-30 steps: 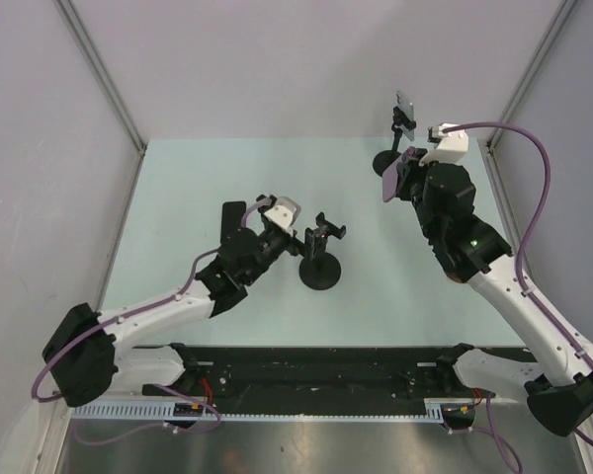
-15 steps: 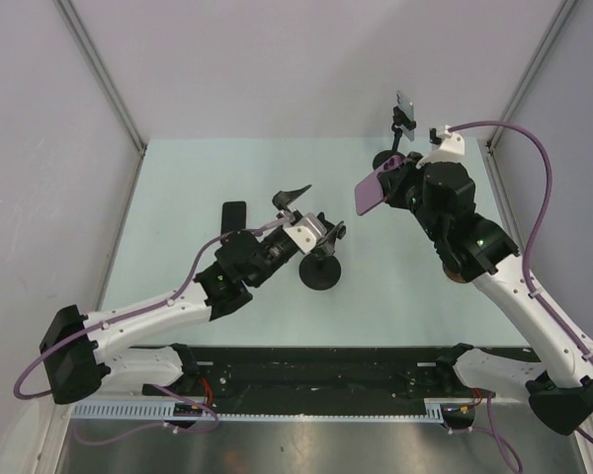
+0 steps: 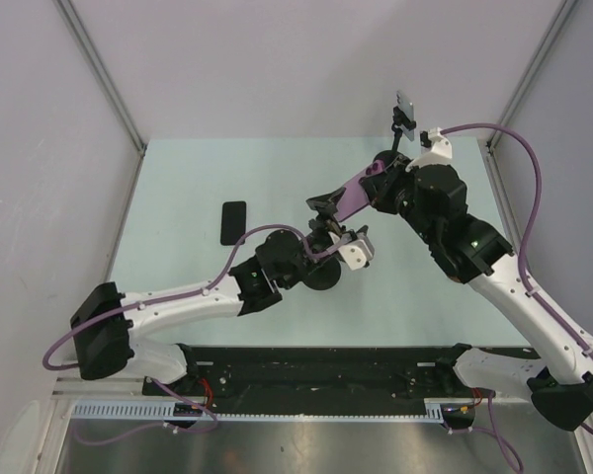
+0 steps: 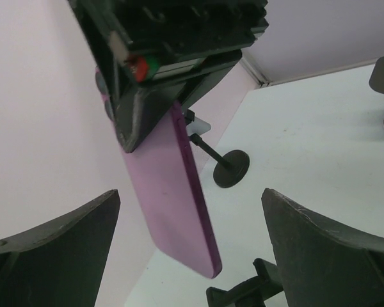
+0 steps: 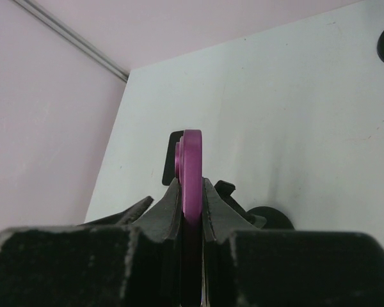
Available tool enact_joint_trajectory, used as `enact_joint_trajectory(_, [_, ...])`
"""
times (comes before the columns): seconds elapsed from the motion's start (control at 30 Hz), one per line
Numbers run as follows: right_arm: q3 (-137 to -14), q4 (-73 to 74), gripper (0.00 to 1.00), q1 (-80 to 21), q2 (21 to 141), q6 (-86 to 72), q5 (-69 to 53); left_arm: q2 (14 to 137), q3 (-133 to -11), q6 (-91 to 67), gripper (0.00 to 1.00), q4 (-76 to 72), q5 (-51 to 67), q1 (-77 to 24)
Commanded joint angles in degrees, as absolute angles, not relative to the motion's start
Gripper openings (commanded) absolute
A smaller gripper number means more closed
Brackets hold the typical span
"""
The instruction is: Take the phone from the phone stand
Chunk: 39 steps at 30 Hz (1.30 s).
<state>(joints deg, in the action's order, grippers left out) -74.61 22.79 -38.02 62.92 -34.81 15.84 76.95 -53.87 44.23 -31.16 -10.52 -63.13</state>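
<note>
Over the last second the left arm has swung from the left of the near phone stand (image 3: pixel 322 275) to directly above it. The left gripper (image 4: pixel 191 194) is spread wide, and in its wrist view the fingers frame the purple phone (image 3: pixel 348 200). The right gripper (image 5: pixel 192 195) clamps that phone edge-on and has tipped it from upright to slanting down toward the stand (it touches no stand). I judge the removal done, with a handover likely next.

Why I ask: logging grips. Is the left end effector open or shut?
Open: the left end effector, in its wrist view, has fingers wide apart, neither touching the purple phone.
</note>
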Motion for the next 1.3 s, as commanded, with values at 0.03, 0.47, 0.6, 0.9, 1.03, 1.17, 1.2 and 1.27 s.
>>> enact_joint_trajectory(0.03, [-77.9, 17.2, 0.0, -38.9, 62.8, -38.9, 15.1, 80.3, -57.7, 47.4, 0.97, -35.8, -18.3, -64.2])
enact_joint_trajectory(0.47, [-77.8, 17.3, 0.0, -39.5, 63.3, -42.2, 14.8, 82.4, -54.6, 50.1, 0.56, -48.1, -27.2, -64.2])
enact_joint_trajectory(0.6, [-77.8, 17.2, 0.0, -39.6, 63.8, -43.0, 13.8, 82.1, -53.6, 50.1, 0.31, -48.7, -27.6, -64.2])
enact_joint_trajectory(0.9, [-77.8, 13.1, 0.48, -39.6, 63.9, -39.7, 10.3, 79.5, -51.7, 48.5, 0.0, -49.7, -30.8, -64.2])
enact_joint_trajectory(1.03, [-77.8, 10.9, 0.77, -39.6, 63.7, -36.6, 6.8, 77.7, -50.6, 46.4, 0.01, -49.7, -32.8, -64.0])
enact_joint_trajectory(1.17, [-77.9, 9.7, 0.94, -39.6, 63.2, -34.2, 4.2, 75.0, -49.1, 42.4, 0.0, -49.6, -33.5, -62.7])
enact_joint_trajectory(1.2, [-77.9, 9.4, 0.98, -39.6, 63.0, -33.5, 4.0, 74.3, -48.0, 41.1, 0.01, -49.6, -33.5, -61.6])
enact_joint_trajectory(1.27, [-77.8, 9.4, 1.0, -39.1, 62.1, -31.3, 4.2, 71.6, -46.9, 36.3, 0.01, -48.3, -33.2, -60.2])
